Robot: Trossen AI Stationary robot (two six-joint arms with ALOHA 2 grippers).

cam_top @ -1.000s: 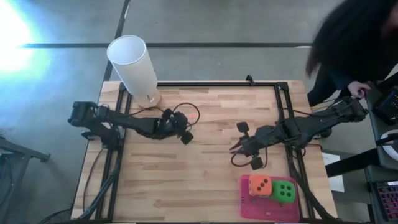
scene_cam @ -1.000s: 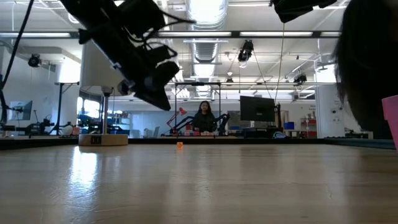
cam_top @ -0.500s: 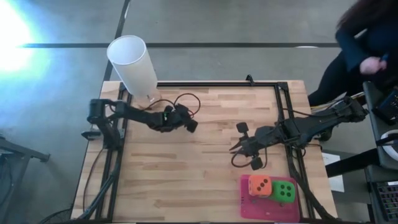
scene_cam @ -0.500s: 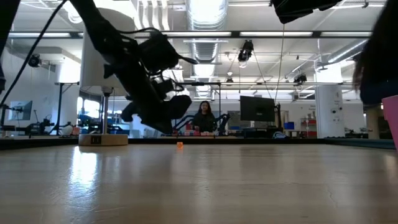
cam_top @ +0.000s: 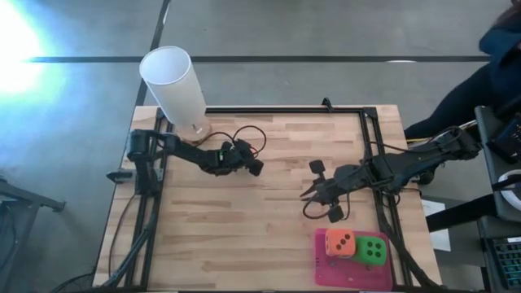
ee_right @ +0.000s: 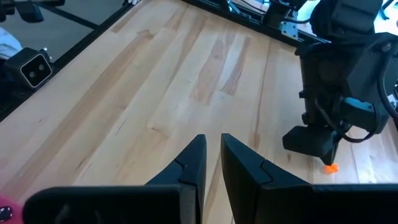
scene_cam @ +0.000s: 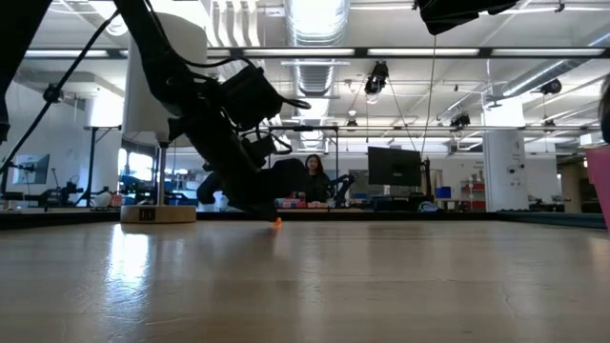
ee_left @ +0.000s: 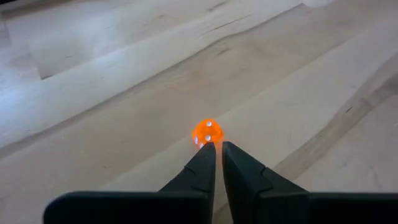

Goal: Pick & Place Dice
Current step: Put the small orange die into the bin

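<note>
In the high view a tall white cylinder stands at the upper left of the frame, on the back left corner of the wooden table. Just right of its base the left arm reaches in, and the left gripper sits in the upper middle-left of the table. In the left wrist view its fingers are pressed almost together with nothing between them, their tips just short of a tiny orange die lying on the wood. The low view shows the same die as a small orange speck on the far table surface, under the dark arm. The right wrist view has it at the lower right of the frame, under the left gripper.

Further right in the high view, the right gripper hangs over the middle-right of the table, clenched and empty. At the lower right of that frame a pink mat carries a larger orange die and, touching its right side, a green die.
</note>
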